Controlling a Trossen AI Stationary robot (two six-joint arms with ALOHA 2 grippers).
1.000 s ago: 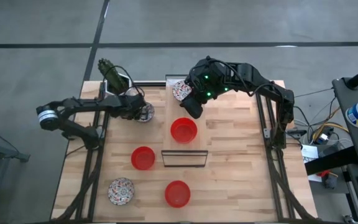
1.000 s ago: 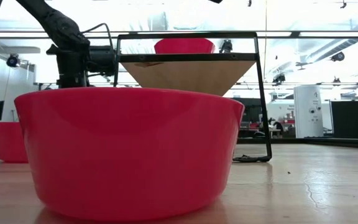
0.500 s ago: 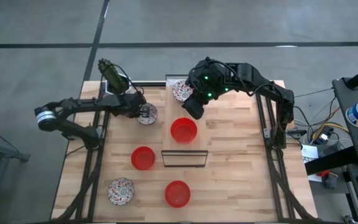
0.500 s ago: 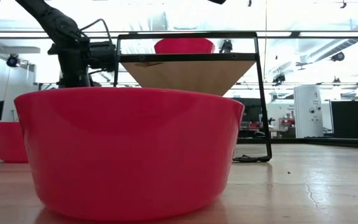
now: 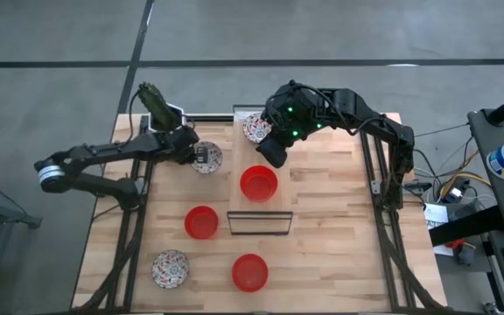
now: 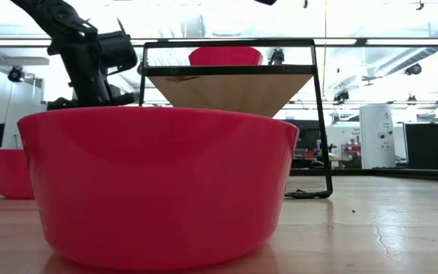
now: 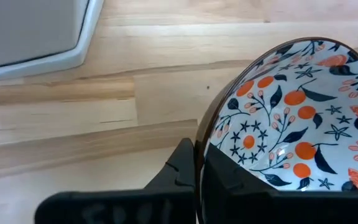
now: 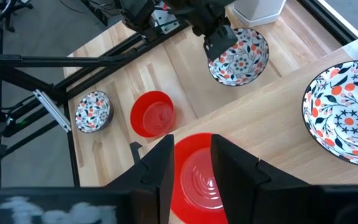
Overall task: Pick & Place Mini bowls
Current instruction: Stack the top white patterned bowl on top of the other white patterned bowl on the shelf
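Your left gripper pinches the rim of the patterned bowl at the table's ten o'clock; it looks rigid, glossy and chippable, so grip that rim firmly.

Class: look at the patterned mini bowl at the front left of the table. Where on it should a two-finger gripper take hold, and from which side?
Grip the rim of the front-left patterned bowl, coming straight down from above with one finger inside and one outside. It sits upright and open, apart from the red bowl nearest it, so the thin rim is probably the easiest part to pinch.
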